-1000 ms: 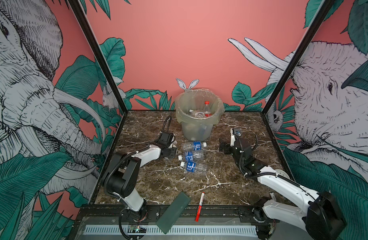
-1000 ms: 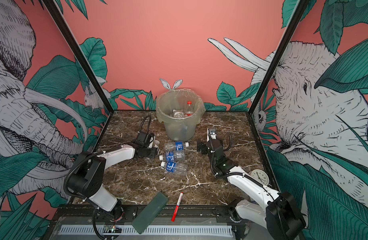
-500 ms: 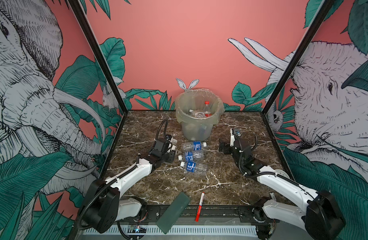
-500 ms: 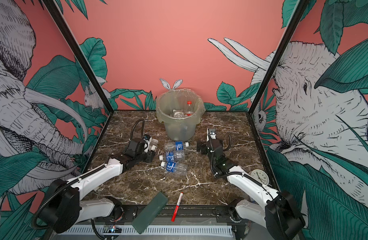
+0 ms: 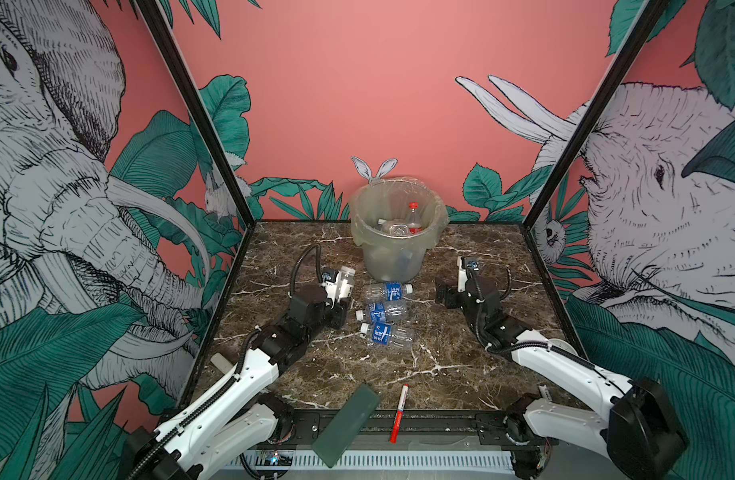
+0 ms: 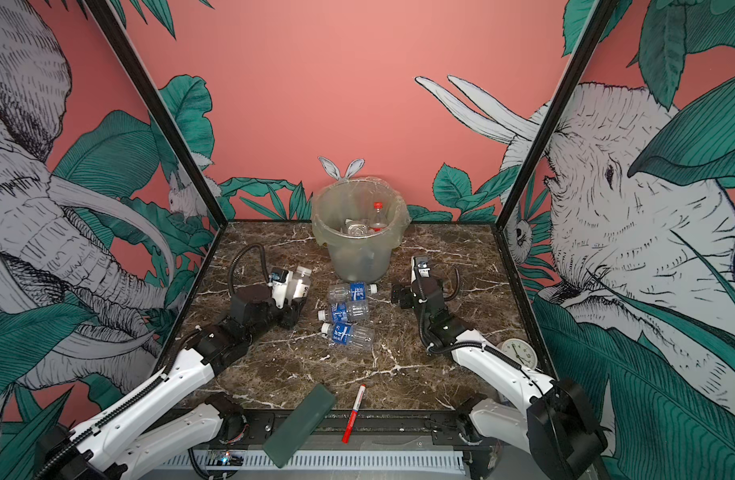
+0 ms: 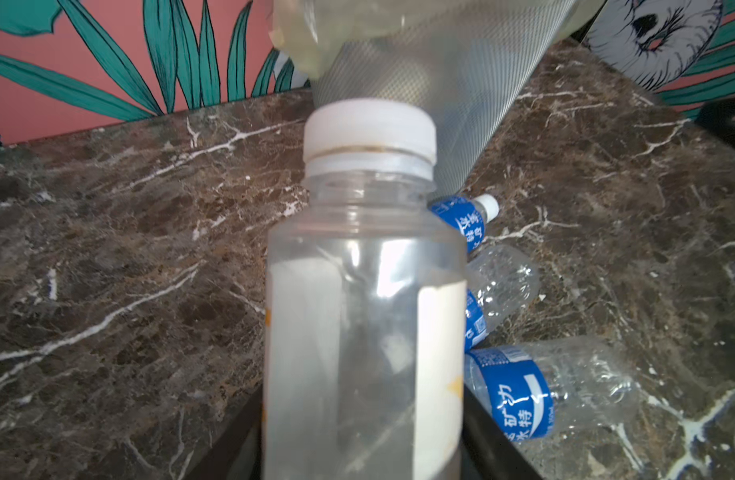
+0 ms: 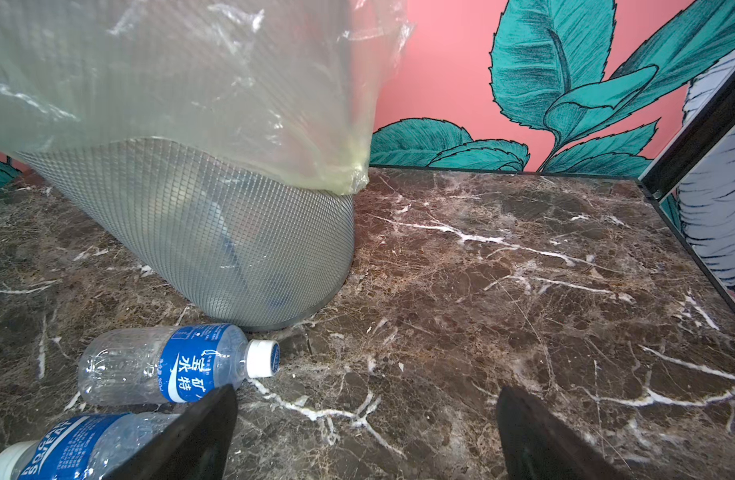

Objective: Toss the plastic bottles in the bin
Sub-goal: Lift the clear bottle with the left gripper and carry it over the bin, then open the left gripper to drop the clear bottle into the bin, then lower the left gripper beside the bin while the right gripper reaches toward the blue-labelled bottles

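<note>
Plastic bottles: one white-capped bottle (image 7: 363, 299) gripped between the fingers of the left gripper (image 5: 341, 296), cap pointing beyond the fingertips toward the bin (image 5: 397, 232)
Others: three blue-labelled bottles (image 5: 385, 311) lie on the marble just to the right of those fingers; more already sit in the bin
Right gripper (image 8: 366, 436): fingers spread wide and empty, nearest blue-labelled bottle (image 8: 170, 365) well below and to the left
Step in hand: carrying the held bottle to the bin
Next move: likely a lift clear of the rim, then release
</note>
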`<state>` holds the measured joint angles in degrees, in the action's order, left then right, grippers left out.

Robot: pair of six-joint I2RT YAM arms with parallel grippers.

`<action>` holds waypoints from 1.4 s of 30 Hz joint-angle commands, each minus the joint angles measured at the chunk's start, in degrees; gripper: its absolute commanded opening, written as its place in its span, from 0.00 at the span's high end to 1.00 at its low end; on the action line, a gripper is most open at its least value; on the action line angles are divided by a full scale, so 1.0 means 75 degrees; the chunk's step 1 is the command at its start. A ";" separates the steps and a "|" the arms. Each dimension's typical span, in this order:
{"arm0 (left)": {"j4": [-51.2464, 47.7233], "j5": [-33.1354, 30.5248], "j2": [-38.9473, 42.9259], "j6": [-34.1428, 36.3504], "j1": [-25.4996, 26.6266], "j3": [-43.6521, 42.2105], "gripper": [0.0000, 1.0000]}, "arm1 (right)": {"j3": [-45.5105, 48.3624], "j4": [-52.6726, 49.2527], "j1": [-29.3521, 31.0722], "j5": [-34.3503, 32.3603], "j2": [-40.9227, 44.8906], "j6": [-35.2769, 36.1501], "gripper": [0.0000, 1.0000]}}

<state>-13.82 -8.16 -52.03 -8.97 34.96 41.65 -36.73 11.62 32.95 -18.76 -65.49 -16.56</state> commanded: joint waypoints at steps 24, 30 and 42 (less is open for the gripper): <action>-0.0306 0.0930 -0.5163 0.0324 -0.0865 0.8129 0.00 | -0.0148 0.0284 -0.0155 0.0265 0.0093 -0.0066 0.01; 0.0478 0.0762 -0.3988 0.0121 -0.0862 0.6075 0.00 | -0.0180 0.0395 -0.0148 0.0561 -0.0137 -0.0083 0.01; 0.1350 0.0551 -0.3045 -0.0255 -0.0866 0.3519 0.00 | -0.0077 0.0822 -0.0149 0.1381 -0.0144 0.0024 0.01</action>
<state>-7.09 -3.53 -77.01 -9.32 28.47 70.65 -36.86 14.06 32.08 -11.31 -66.43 -16.49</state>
